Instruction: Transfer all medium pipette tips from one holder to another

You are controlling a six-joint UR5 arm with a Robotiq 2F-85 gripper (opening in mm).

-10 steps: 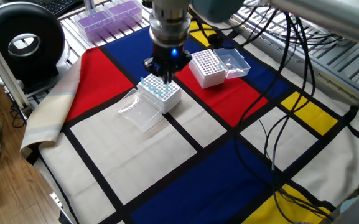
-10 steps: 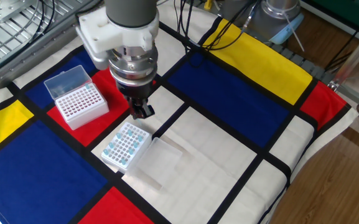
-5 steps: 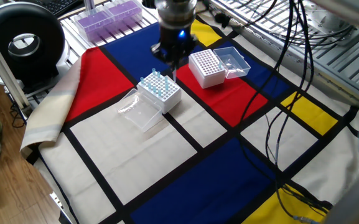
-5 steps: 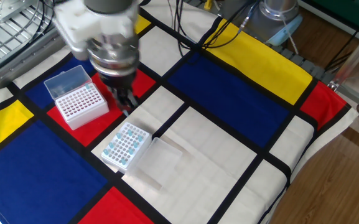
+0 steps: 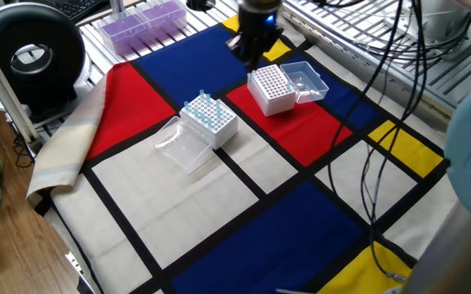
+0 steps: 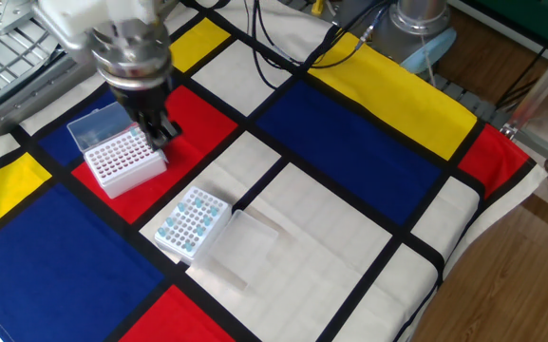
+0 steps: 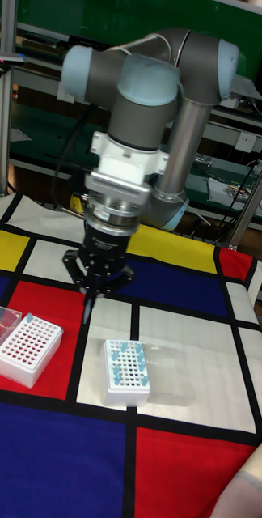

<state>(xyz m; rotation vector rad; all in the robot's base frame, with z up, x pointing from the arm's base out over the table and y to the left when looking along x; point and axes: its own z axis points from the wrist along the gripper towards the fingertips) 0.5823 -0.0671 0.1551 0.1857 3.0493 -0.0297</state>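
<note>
Jaws: gripper (image 7: 88,303) points straight down, its jaws drawn together to a narrow tip; whether a tip is pinched there is too small to tell. It hangs away from the tip rack (image 5: 211,118), by the edge of the second rack (image 6: 120,160).
Arm: UR5 arm (image 7: 147,81) has its grey upper links folded high behind the wrist, the wrist vertical over the bench.
Bench: covered by a cloth (image 5: 300,212) of red, blue, yellow and white blocks with black lines; the tip rack sits on a white block beside a red one.
Black round device: (image 5: 31,53) off the cloth, well apart from the tip rack.
Cables: (image 5: 382,98) dark loops trail over the cloth on the side of the second rack away from the tip rack.
Purple-filled rack: (image 5: 141,20) beyond the cloth's edge, well apart from the tip rack.
Second rack: white, near the tip rack on a red block, its holes looking empty but for a light-blue tip in one corner, its clear lid (image 5: 307,82) flipped open.
Loose clear lid: (image 6: 240,245) lies flat against the tip rack.
Medium pipette tips: (image 6: 183,223) light-blue tops standing upright in part of the tip rack's grid.
</note>
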